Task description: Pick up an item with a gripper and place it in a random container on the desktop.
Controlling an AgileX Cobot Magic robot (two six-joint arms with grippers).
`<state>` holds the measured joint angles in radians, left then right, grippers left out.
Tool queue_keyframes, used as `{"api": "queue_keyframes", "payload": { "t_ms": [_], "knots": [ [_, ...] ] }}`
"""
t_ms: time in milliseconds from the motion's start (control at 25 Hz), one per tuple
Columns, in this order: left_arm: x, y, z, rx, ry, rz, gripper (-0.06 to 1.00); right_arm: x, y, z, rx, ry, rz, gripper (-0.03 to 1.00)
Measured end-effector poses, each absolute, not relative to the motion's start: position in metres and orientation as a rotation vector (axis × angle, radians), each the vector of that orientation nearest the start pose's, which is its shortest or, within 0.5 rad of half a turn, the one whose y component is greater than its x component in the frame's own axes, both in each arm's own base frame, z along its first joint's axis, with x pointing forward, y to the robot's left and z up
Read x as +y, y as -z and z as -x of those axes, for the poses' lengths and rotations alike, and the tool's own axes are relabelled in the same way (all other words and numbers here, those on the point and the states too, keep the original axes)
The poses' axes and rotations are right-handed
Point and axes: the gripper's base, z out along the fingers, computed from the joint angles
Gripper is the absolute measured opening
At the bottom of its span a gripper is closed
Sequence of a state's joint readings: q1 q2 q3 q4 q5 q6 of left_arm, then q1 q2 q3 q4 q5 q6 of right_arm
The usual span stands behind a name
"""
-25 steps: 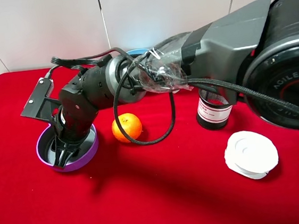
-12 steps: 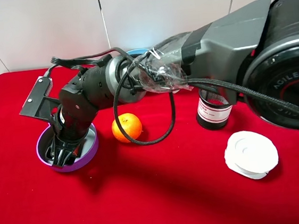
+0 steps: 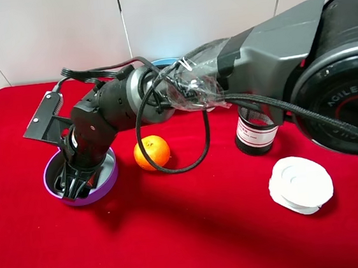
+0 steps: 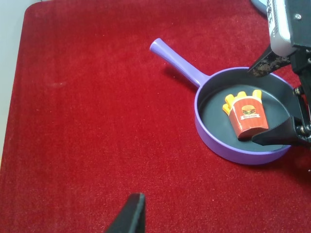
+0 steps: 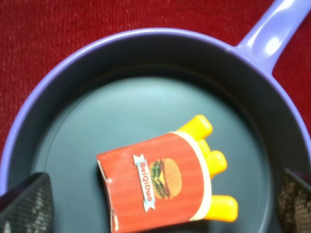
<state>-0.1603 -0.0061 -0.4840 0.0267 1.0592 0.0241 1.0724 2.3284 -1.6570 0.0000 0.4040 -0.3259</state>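
The toy fries (image 5: 160, 189), a red carton with a burger logo and yellow fries, lie on their side on the grey inside of the purple pan (image 5: 121, 39). My right gripper (image 5: 160, 196) reaches across to the left side of the table and hangs over the pan (image 3: 110, 179). It is open, with one finger on each side of the fries and not touching them. The left wrist view shows the fries (image 4: 248, 116), the pan (image 4: 228, 153) and the right gripper (image 4: 265, 102). My left gripper (image 4: 133, 213) shows as one black tip above bare red cloth.
An orange (image 3: 151, 151) lies just right of the pan, under the right arm's cable. A black mesh cup (image 3: 256, 132) and a white round roll (image 3: 299, 184) stand to the right. A light blue plate (image 3: 165, 62) sits at the back behind the arm.
One second ago the right gripper's fingers were closer together in the pan. They have since spread. Nothing has moved in the last half second.
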Motion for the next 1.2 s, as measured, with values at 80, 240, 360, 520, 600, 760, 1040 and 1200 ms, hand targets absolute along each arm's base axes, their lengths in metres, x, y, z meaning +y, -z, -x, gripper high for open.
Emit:
{"api": "queue_keyframes", "payload": {
  "t_ms": [80,240,360,520,600,760,1040,1200],
  "knots": [
    [0.003,-0.273,0.004,2.044,0.053,-0.188,0.99,0.433,-0.106,-0.236,1.978,-0.283,1.664,0.69],
    [0.003,-0.273,0.004,2.044,0.053,-0.188,0.99,0.433,-0.106,-0.236,1.979,-0.282,1.664,0.69],
    [0.003,-0.273,0.004,2.044,0.053,-0.188,0.99,0.433,-0.105,-0.235,1.986,-0.278,1.67,0.69],
    [0.003,-0.273,0.004,2.044,0.053,-0.188,0.99,0.431,-0.115,-0.235,1.99,-0.277,1.671,0.69],
    [0.003,-0.273,0.004,2.044,0.053,-0.188,0.99,0.43,-0.122,-0.234,2.002,-0.278,1.666,0.69],
    [0.003,-0.273,0.004,2.044,0.053,-0.188,0.99,0.426,-0.133,-0.231,2.05,-0.28,1.659,0.69],
    [0.003,-0.273,0.004,2.044,0.053,-0.188,0.99,0.412,-0.155,-0.224,2.185,-0.25,1.668,0.69],
    [0.003,-0.273,0.004,2.044,0.053,-0.188,0.99,0.403,-0.176,-0.219,2.228,-0.229,1.687,0.69]
  ]
}}
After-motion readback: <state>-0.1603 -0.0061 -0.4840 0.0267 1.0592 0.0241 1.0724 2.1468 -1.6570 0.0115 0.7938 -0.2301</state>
